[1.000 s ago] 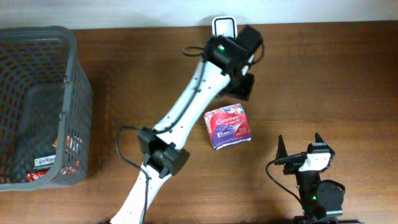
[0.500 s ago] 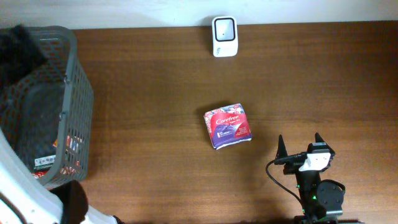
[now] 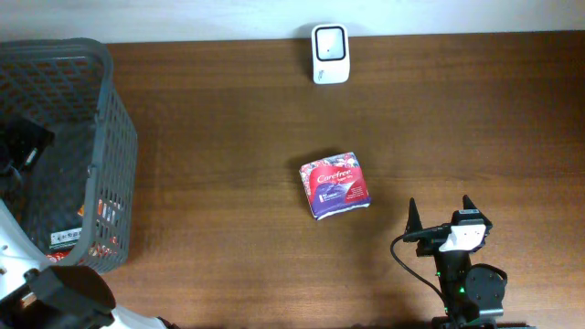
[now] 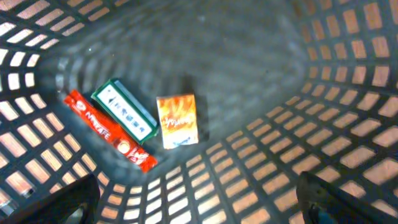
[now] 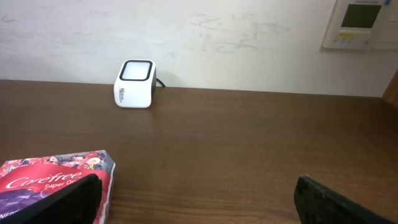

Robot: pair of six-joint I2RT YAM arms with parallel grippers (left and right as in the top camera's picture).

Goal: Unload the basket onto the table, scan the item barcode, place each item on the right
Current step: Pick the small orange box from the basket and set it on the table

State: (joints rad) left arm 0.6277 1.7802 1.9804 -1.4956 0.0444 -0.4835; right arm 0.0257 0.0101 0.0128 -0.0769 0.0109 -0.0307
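A red and purple Carefree pack lies flat in the middle of the table, held by nothing. The white barcode scanner stands at the table's back edge, also in the right wrist view as the scanner. My left gripper hangs open over the grey basket, far from the pack. In its wrist view, the left gripper looks down on a red bar, a green box and an orange pack. My right gripper rests open and empty, right of the Carefree pack.
The basket fills the table's left end, its mesh wall rising around the items. A white wall runs behind the scanner. Bare brown tabletop lies between the pack, the scanner and the right arm.
My left arm has swung from beside the scanner to over the basket, its jaws opening wide. The Carefree pack and the right arm have stayed put.
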